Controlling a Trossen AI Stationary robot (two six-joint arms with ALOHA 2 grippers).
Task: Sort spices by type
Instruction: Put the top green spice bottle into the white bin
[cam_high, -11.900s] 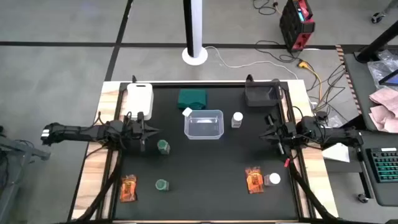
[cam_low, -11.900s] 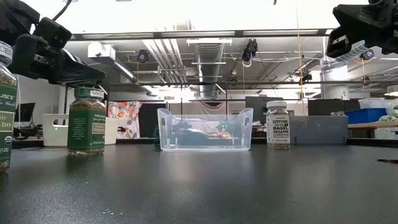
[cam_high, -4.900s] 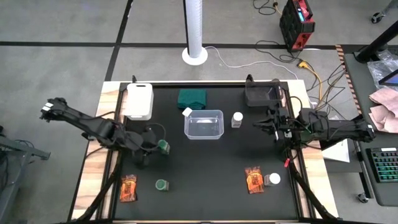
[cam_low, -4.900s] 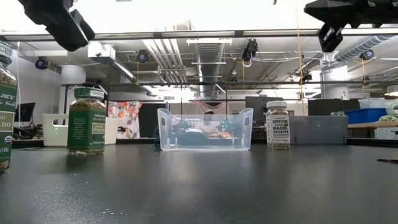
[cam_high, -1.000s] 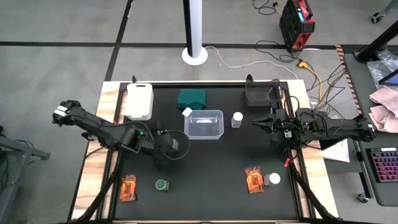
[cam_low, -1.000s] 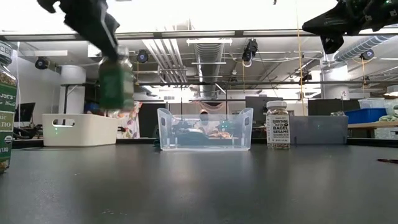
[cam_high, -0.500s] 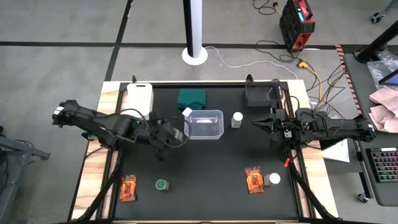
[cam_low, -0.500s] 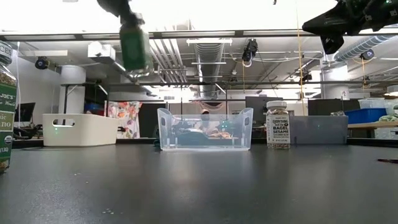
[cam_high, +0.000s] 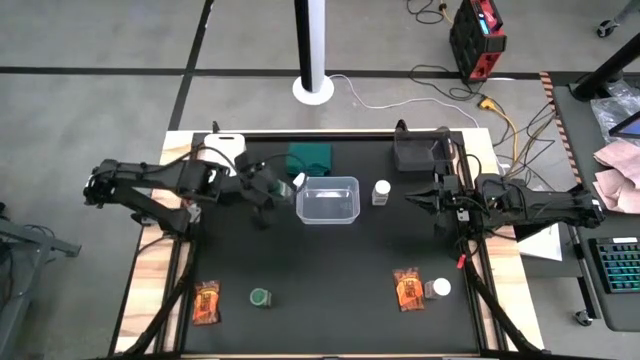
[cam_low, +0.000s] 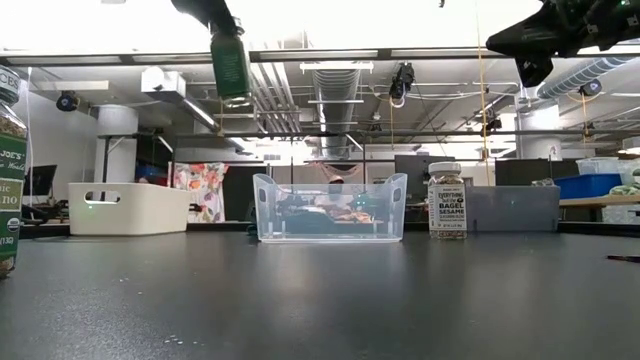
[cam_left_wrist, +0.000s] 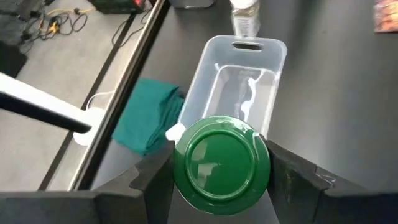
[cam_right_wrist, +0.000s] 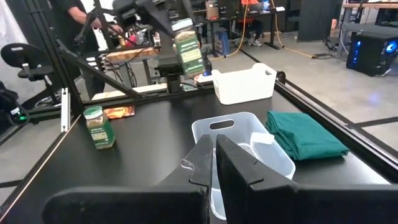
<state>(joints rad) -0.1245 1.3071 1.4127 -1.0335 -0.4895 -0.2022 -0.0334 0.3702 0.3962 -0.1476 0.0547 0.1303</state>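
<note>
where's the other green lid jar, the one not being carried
In the high view, that green-lidded jar stands near the front left, just right of the orange-red packet.

Worktop (cam_high: 330, 270): matt black, edged in pale wood. Held jar (cam_left_wrist: 221, 165): glossy green lid, green label, tan-green contents. Second jar (cam_high: 260, 297): green lid too. Bin (cam_high: 327, 200): clear, colourless. Cloth (cam_high: 309, 158): dark teal-green. Two packets (cam_high: 207, 301) (cam_high: 408, 288): orange-red with darker print. White-lidded jar (cam_low: 447, 201): speckled brown contents, pale label with dark lettering. Tub (cam_high: 224, 150): plain white. Tray (cam_high: 420, 153): dark grey. End effectors (cam_left_wrist: 217, 180) (cam_right_wrist: 214, 165): black.
</note>
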